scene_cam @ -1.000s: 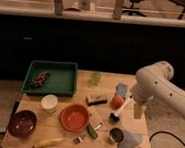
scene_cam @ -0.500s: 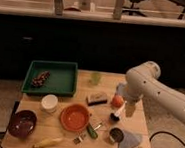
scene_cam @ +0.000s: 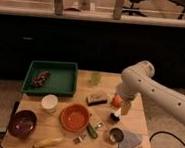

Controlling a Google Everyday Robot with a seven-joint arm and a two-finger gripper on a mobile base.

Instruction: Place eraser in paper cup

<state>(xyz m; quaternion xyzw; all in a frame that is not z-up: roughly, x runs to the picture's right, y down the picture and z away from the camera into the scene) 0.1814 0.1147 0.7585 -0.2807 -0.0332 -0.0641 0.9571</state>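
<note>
Leftward across the table (scene_cam: 136,123) the white arm (scene_cam: 149,90) is being carried since the earlier frames, and the gripper (scene_cam: 125,108) is now being held nearer the table's middle than before. It is being hung over the right half of the tabletop, just beside a small orange object (scene_cam: 116,99) and close to the white-handled brush (scene_cam: 115,114). Whether the gripper is wide or narrow cannot be told.

The eraser (scene_cam: 97,98) is being left lying flat on the table, to the left of the gripper in the view and apart from it, between the translucent green cup (scene_cam: 95,78) behind and the orange bowl (scene_cam: 75,118) in front. The paper cup (scene_cam: 49,103) is being kept upright, mouth up, near the front edge of the green tray (scene_cam: 50,78), left of the orange bowl and well apart from the eraser.

A metal cup (scene_cam: 115,136) and a blue-grey pad (scene_cam: 128,141) are being seen side by side near the front right corner. A dark bowl (scene_cam: 22,123) and a banana (scene_cam: 48,142) are being seen at the front left.
</note>
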